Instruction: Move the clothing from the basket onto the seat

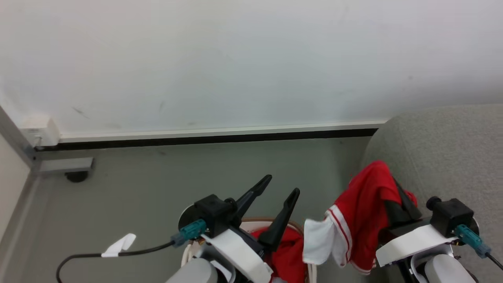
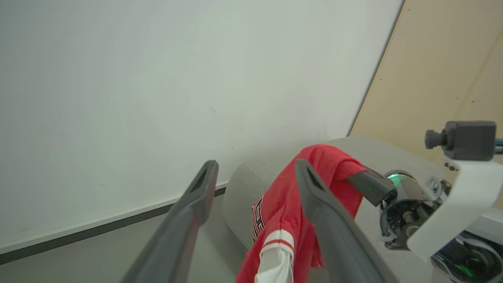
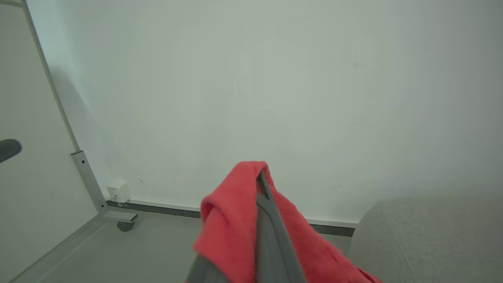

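While the closed right gripper (image 3: 262,184) pinches clothing (image 1: 361,212) beside the seat's (image 1: 444,149) edge, transfer looks midway.
Left gripper (image 1: 282,186) gapes empty over the basket (image 1: 296,226); next, carry the garment above the seat and release.

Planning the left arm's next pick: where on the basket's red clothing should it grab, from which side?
Pinch the heaped top of the clothing, straight down from above: the basket walls block the sides; the open left tool hangs overhead.
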